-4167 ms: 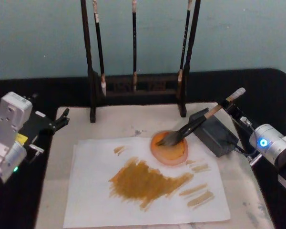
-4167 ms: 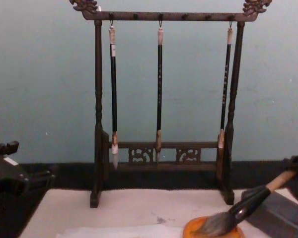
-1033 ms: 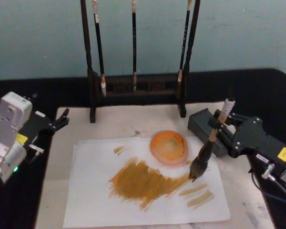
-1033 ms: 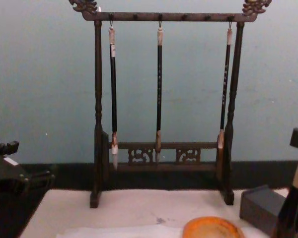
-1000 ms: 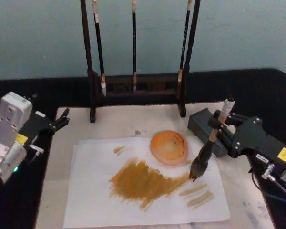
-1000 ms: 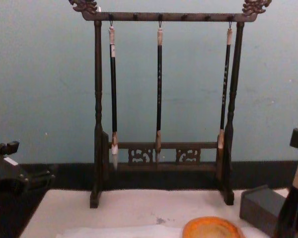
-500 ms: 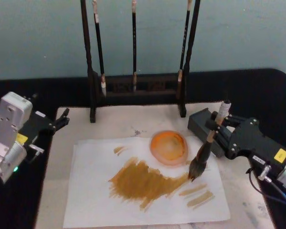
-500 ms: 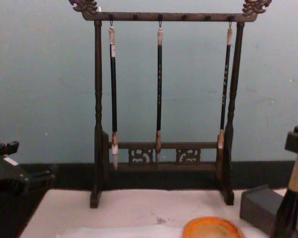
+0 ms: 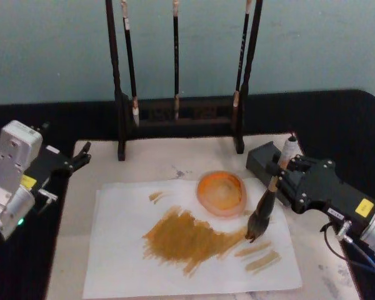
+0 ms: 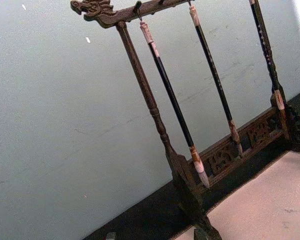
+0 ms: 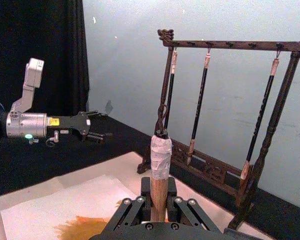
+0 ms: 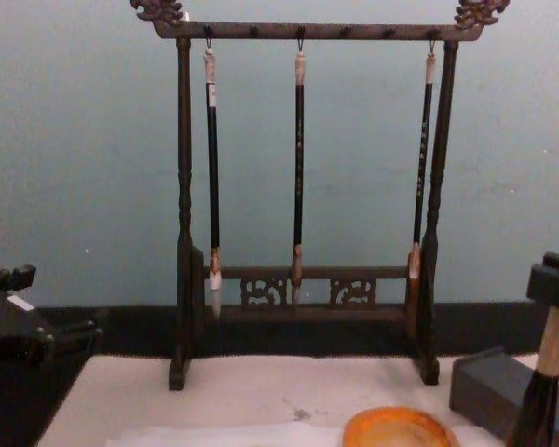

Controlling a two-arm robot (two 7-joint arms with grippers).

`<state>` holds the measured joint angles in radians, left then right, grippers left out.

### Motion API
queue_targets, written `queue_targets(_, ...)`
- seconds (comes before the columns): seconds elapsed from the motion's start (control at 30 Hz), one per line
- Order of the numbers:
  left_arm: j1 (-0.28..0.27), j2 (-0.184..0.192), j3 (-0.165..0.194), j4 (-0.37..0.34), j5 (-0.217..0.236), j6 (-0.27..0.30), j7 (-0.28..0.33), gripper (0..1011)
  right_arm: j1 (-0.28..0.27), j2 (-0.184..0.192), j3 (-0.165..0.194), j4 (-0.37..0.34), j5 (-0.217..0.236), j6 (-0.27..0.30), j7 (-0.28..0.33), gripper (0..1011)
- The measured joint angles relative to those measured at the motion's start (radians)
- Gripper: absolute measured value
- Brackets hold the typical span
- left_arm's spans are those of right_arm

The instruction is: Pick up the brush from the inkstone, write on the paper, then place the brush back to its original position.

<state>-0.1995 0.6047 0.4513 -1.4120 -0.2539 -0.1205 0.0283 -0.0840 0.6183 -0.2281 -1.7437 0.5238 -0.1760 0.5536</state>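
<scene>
Head view looks steeply down over the paper [image 9: 122, 250]; chest view sits low, facing the brush rack [image 12: 307, 312] straight on. Left wrist view tilts up at that rack, right wrist view peers close along the brush [image 11: 159, 192] toward it

Black right gripper [image 9: 277, 170] pinches tan-handled black-ferruled thick wooden brush [image 9: 265, 209]; below its fingers, ochre-brown smears on thin white paper sheet [image 9: 122, 262], beside round orange dish [image 9: 221, 192].
</scene>
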Motion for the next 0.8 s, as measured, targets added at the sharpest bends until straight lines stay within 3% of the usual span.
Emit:
queue_targets(0.27,0.000,0.000,0.000,0.000,0.000,0.000,0.000,1010,-0.006,0.001,0.001,-0.004,-0.015,0.008,-0.009,176)
queue_targets(0.8,0.000,0.000,0.000,0.000,0.000,0.000,0.000,1010,-0.051,0.022,0.037,-0.045,-0.038,0.017,-0.032,176)
